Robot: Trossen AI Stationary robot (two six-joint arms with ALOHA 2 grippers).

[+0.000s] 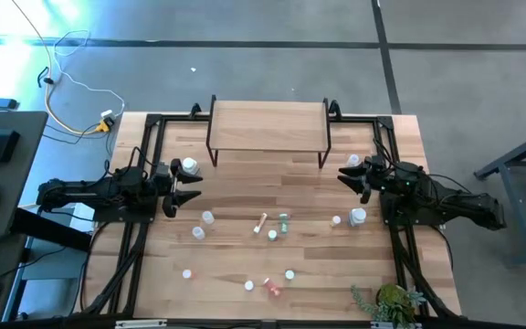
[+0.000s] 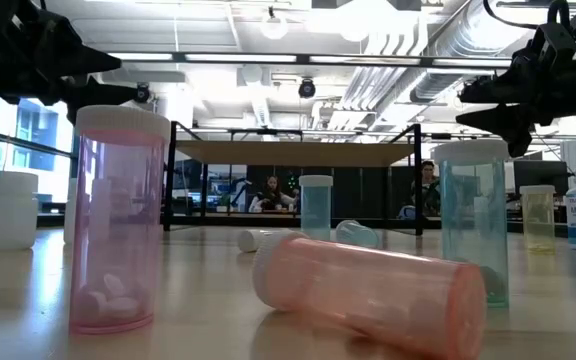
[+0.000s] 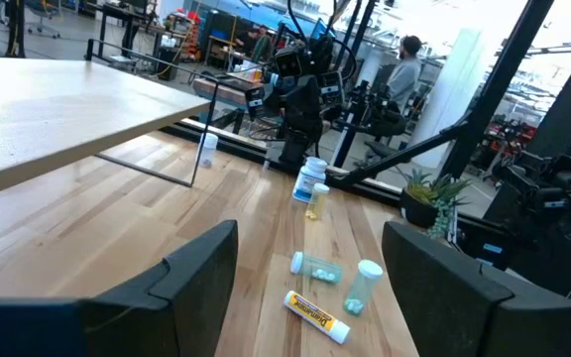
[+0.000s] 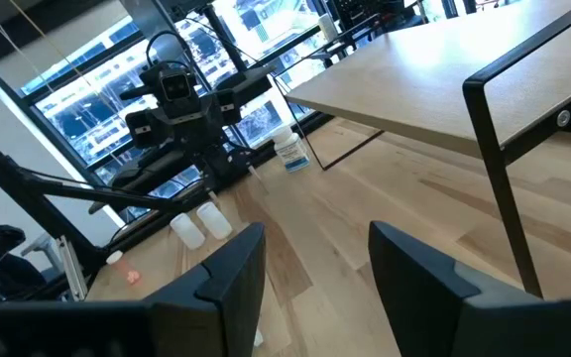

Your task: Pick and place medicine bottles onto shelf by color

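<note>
Your left pincer (image 1: 183,185) and right pincer (image 1: 351,174) both hover spread and empty. The bottles (image 1: 272,235) lie scattered on the surface (image 1: 245,192), the shelf (image 1: 267,125) bare.

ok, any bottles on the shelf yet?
No. In the high view the shelf top is bare wood, and the bottles are all down on the table in front of it.

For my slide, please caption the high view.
Both open grippers, left and right, flank the bare light-wood shelf.
</note>
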